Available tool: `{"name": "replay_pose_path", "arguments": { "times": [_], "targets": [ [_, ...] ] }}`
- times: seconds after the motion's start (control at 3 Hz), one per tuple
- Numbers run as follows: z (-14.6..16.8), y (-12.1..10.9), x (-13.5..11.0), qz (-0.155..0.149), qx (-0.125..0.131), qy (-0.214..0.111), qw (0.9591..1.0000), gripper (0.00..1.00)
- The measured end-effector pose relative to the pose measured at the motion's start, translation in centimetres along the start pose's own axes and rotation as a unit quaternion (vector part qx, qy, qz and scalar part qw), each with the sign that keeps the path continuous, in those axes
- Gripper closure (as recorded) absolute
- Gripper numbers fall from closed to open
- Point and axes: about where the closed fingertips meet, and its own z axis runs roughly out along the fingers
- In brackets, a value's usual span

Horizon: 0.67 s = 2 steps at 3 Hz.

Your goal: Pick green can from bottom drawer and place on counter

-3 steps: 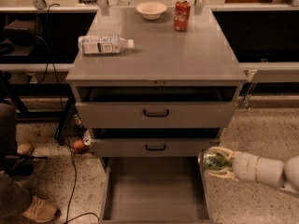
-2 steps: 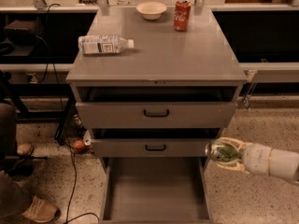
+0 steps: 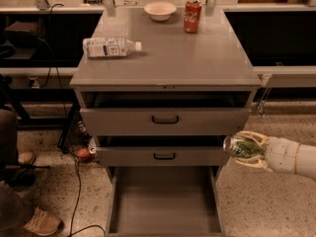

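Observation:
The green can [image 3: 242,147] lies sideways in my gripper [image 3: 247,149], its silver end pointing left. The gripper is shut on it, its pale fingers [image 3: 256,137] wrapped above and below the can. It hangs in the air to the right of the middle drawer's front, above the right wall of the open bottom drawer [image 3: 165,204]. The bottom drawer is pulled out and its floor is bare. The grey counter [image 3: 197,58] lies above and to the left of the gripper.
On the counter lie a plastic bottle [image 3: 109,47] on its side, a white bowl [image 3: 160,10] and a red Coca-Cola can [image 3: 192,15]. The two upper drawers [image 3: 165,120] stand slightly open. A person's feet [image 3: 29,221] and cables are on the floor at left.
The gripper has risen with the green can and shifted a little right, from beside the bottom drawer's right wall to the height of the middle drawer.

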Motion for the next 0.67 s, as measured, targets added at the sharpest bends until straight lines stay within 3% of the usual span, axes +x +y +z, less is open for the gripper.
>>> {"name": "replay_pose_path", "arguments": {
  "times": [0.33, 0.67],
  "targets": [
    [-2.9, -4.4, -2.6, 0.011, 0.003, -0.01, 0.9999, 1.0],
    [-4.8, -8.6, -5.5, 0.015, -0.011, -0.001, 0.9998, 1.0]
  ]
}}
